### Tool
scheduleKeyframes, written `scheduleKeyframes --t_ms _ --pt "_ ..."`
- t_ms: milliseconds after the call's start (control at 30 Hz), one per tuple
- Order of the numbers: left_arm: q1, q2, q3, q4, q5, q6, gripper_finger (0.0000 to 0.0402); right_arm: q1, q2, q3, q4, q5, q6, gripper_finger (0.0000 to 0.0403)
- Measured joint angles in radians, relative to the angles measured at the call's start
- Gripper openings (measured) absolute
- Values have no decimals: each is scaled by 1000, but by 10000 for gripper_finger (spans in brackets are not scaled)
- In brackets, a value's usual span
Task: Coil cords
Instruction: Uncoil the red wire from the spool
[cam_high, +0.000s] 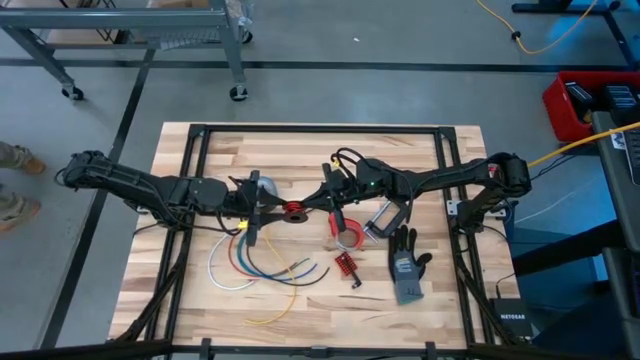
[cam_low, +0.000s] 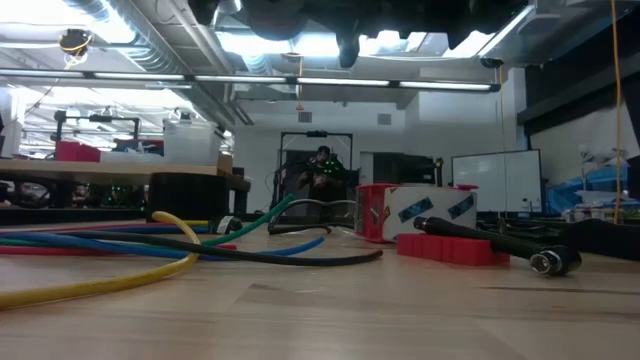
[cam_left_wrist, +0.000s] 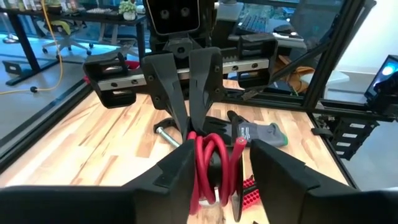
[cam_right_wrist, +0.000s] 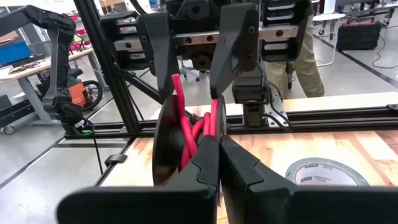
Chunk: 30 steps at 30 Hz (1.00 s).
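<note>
Coiling step: the red cord (cam_high: 294, 211) sits as a small bundle of loops in mid-air above the table (cam_high: 420, 310), between the two grippers.
Red cord, close up: in the right wrist view its loops (cam_right_wrist: 196, 127) are just beyond that arm's own shut fingertips; in the left wrist view they stand upright (cam_left_wrist: 211, 163) between the left arm's fingers.
Right gripper (cam_high: 318, 203): shut, just to the right of the bundle.
Left gripper (cam_high: 262, 213): just left of the bundle, fingers straddling the loops; jaws fairly wide, and whether they press the cord I cannot tell.
Doing it well: judging by this, one gripper should keep a firm pinch while the other takes over, so the loops do not spring apart; close across all strands, not one.
Risk: a loose end could slip out and undo the coil.
Other cords (cam_high: 250, 262): white, blue, red, green and yellow, fanned on the table below and left of the bundle, uncoiled.
Nearby: grey tape roll (cam_high: 349, 236), just left of and above the bundle; glove (cam_high: 406, 268), right of and below it.
</note>
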Motion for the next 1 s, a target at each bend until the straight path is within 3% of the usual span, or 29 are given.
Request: scheduleKeyframes --t_ms 367,1000 --pt "0 -2 0 -5 2 -1 10 0 0 0 1 6 0 5" --pt "0 -60 -1 -86 -22 -27 1 0 0 1 1 8 2 5"
